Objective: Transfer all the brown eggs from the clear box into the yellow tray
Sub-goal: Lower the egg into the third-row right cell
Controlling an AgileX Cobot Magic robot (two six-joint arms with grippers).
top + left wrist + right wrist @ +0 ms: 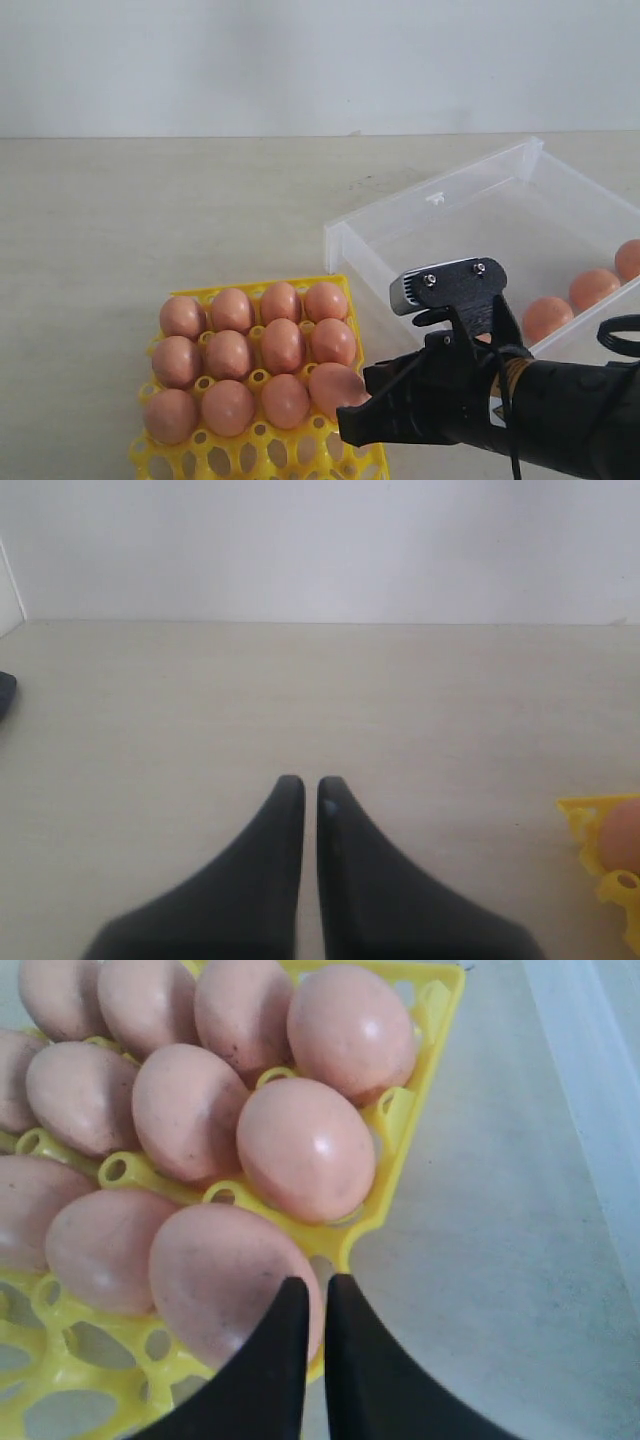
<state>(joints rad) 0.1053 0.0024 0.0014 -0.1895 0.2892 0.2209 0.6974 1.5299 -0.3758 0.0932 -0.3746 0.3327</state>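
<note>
My right pincer (312, 1285) is closed tight and empty, tips hanging over the nearest egg (215, 1270) at the tray (397, 1112) edge.

Tabletop (150, 220): pale beige, faint grain, matte. A few small dark specks (372, 180) toward the far side. Wall (300, 60) behind: plain white, meets the table in a straight seam. Left wrist view: dark rounded object (5, 692) on the table, cut off by the frame; identity unclear.
</note>
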